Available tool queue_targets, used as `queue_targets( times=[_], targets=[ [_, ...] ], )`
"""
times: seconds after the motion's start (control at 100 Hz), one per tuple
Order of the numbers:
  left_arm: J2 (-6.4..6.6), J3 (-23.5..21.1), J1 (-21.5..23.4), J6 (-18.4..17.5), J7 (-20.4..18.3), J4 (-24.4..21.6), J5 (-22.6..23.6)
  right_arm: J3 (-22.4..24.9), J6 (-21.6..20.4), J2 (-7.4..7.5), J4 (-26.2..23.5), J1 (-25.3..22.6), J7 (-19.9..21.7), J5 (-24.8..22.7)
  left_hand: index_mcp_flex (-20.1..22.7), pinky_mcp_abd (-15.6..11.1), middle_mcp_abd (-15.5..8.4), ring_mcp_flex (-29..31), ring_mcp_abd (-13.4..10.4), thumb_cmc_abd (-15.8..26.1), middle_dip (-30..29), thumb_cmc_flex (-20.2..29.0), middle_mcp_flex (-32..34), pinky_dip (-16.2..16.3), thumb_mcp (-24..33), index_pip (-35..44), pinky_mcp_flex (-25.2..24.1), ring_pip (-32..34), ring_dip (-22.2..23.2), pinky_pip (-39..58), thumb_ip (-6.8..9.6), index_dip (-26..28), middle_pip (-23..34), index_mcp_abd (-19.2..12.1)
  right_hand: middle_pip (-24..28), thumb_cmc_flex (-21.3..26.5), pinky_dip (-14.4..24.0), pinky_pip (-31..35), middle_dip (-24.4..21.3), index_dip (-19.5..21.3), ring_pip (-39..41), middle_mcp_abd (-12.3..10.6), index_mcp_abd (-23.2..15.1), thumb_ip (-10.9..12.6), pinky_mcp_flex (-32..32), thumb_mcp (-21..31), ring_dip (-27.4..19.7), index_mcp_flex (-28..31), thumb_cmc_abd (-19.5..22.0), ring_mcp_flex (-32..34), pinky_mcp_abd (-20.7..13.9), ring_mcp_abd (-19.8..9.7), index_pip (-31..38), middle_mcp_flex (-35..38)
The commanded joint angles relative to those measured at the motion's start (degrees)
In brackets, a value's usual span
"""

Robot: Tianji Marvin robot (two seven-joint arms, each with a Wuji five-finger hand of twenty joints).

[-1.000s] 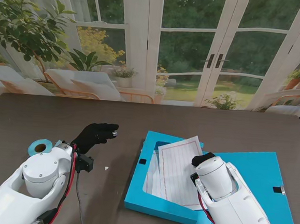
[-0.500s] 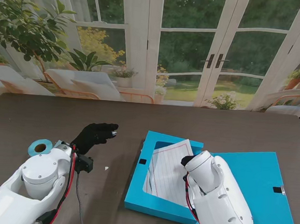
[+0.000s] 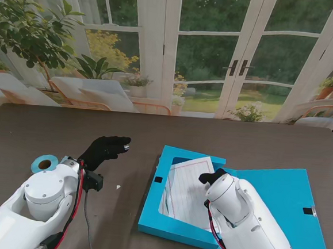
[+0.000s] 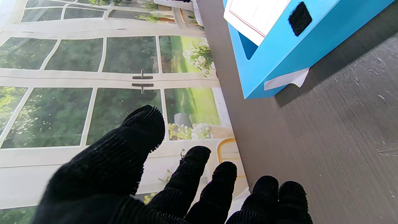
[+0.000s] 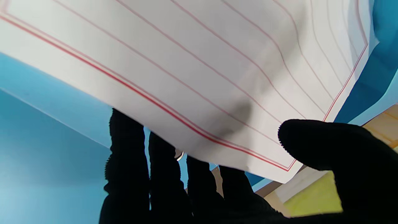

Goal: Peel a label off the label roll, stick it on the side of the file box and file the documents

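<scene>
The blue file box [image 3: 173, 224] lies open on the table, its lid [image 3: 288, 194] spread out to the right. A white label [image 4: 286, 81] is stuck low on the side of the file box [image 4: 273, 59], one corner lifting. Lined documents [image 3: 186, 186] rest tilted inside the box. My right hand [image 3: 213, 177] is over them, mostly hidden by the arm. In the right wrist view the documents [image 5: 199, 71] sit between the thumb [image 5: 335, 149] and the other fingers. My left hand [image 3: 104, 149] hovers left of the box, fingers [image 4: 140, 146] apart and holding nothing. The label roll [image 3: 44, 163] lies at the far left.
A small white scrap [image 3: 118, 186] lies on the dark table [image 3: 154, 132] between my left arm and the box. A black fastener patch [image 4: 299, 18] is on the box's left wall. Glass doors and plants stand beyond the far edge.
My right hand has moved left and opened wider, with the top sheet still tilted inside the box between its fingers. The left hand has not moved.
</scene>
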Motion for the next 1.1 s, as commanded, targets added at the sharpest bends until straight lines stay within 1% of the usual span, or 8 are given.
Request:
queue_targets(
  times=[0.0, 0.06, 0.13, 0.15, 0.32, 0.63, 0.82, 1.09],
  targets=[
    [-0.07, 0.03, -0.14, 0.02, -1.17, -0.14, 0.28, -0.29, 3.39, 0.78, -0.47, -0.17, -1.84, 1.89, 1.04, -2.61, -0.56, 0.69, -0.92, 1.2, 0.06, -0.03, 1.33, 0.74, -1.73, 0.12, -0.53, -0.52, 0.56, -1.4, 1.07, 0.4, 0.2, -1.45, -3.48, -2.3, 1.7, -2.47, -2.98, -0.28, -4.16, 0.47, -0.93, -1.82, -30.92, -0.44, -2.16, -2.54, 1.46, -3.32, -1.53, -0.48, -2.19, -1.87],
    [-0.01, 0.13, -0.22, -0.24, -1.23, -0.11, 0.64, -3.26, 3.37, 3.81, -1.02, 0.56, -5.56, 6.89, 0.99, -2.63, -0.73, 0.74, -0.97, 1.18, 0.06, -0.05, 1.33, 0.74, -1.77, 0.1, -0.54, -0.51, 0.56, -1.43, 1.05, 0.4, 0.19, -1.56, -3.43, -2.67, 2.06, -3.06, -2.92, 1.24, -5.79, -0.08, -2.1, -1.97, -31.05, -0.72, -2.73, -2.37, 2.09, -3.76, -1.6, -0.79, -0.99, -1.83],
    [0.03, 0.29, -0.31, -0.7, -1.19, -0.01, 1.15, -8.81, 3.31, 8.54, -1.64, 2.31, -14.77, 17.33, 1.02, -2.64, -0.95, 0.72, -0.9, 1.08, 0.06, -0.1, 1.42, 0.73, -1.83, 0.11, -0.5, -0.52, 0.55, -1.45, 1.03, 0.41, 0.2, -1.83, 0.03, -2.56, 2.6, -3.35, -1.14, 3.61, -6.27, -0.87, -2.93, -1.96, -31.01, -0.55, -2.74, -2.02, 1.67, -3.07, -1.61, -0.87, 3.37, -1.67],
    [0.04, 0.34, -0.35, -0.82, -1.18, 0.04, 1.25, -9.19, 3.1, 8.98, -1.83, 2.56, -15.29, 17.59, 0.98, -2.68, -1.16, 0.71, -0.87, 1.11, 0.05, -0.17, 1.36, 0.72, -1.87, 0.1, -0.51, -0.53, 0.54, -1.46, 1.01, 0.4, 0.17, -1.88, 1.07, -2.57, 2.68, -3.44, -0.68, 4.02, -6.33, -0.92, -3.08, -1.98, -30.79, -0.56, -2.73, -2.05, 1.68, -2.92, -1.59, -0.93, 4.63, -1.82],
    [0.12, 0.82, -0.7, -2.08, -0.92, 0.72, 2.62, -7.13, -4.69, 8.74, -3.41, -0.47, -17.55, 14.8, 0.63, -2.76, -2.08, 0.61, -0.97, 1.01, -0.02, -0.49, 1.29, 0.64, -2.1, -0.01, -0.69, -0.58, 0.49, -1.62, 0.93, 0.34, 0.1, -2.95, 5.67, -2.14, 2.66, -3.45, 0.79, 3.38, -5.3, -2.32, -5.53, -1.76, -28.91, -0.26, -2.55, 4.59, 0.98, 0.5, -0.93, -1.28, 7.44, 2.87],
    [0.67, 1.6, -0.99, -4.2, -1.21, 0.94, 6.64, -4.14, -16.79, 8.84, -6.01, -4.65, -20.68, 10.8, 0.72, -2.79, -2.9, 0.55, -1.01, 1.12, -0.15, -0.82, 1.6, 0.47, -2.49, 0.17, -0.93, -0.63, 0.35, -1.85, 0.87, 0.35, 0.12, -3.7, 4.32, -2.0, 1.69, -1.78, 0.29, 2.62, -4.4, -3.14, -7.6, -1.65, -25.78, -0.33, -2.67, 10.92, 1.33, 5.33, 0.42, -1.11, 6.01, 9.13],
    [0.59, 1.9, -1.18, -4.49, -1.05, 1.25, 6.45, -3.48, -19.66, 8.24, -5.57, -5.18, -21.6, 15.01, 0.77, -2.8, -2.91, 0.58, -1.04, 1.28, -0.16, -0.75, 1.77, 0.38, -2.54, 0.22, -0.92, -0.63, 0.3, -1.9, 0.9, 0.35, 0.15, -3.63, 3.93, -1.64, 1.09, -0.52, 0.31, 2.66, -3.77, -2.93, -7.87, -1.43, -24.19, -0.35, -2.54, 12.24, 1.86, 8.49, 1.37, -0.38, 5.53, 12.86],
    [0.65, 2.12, -0.8, -4.23, -1.17, 1.18, 6.63, -5.28, -23.4, 7.84, 0.56, -3.12, -21.94, 17.47, 0.91, -2.78, -2.64, 0.6, -0.85, 1.6, -0.16, -0.72, 1.84, 0.32, -2.7, 0.23, -0.92, -0.61, 0.27, -1.91, 0.93, 0.33, 0.16, -3.53, 2.7, -1.95, -0.01, -0.44, 0.24, 2.44, -4.52, -3.13, -8.89, -1.42, -24.4, -0.86, -2.56, 12.68, 2.97, 9.23, 1.71, -0.26, 4.37, 14.04]
  ],
)
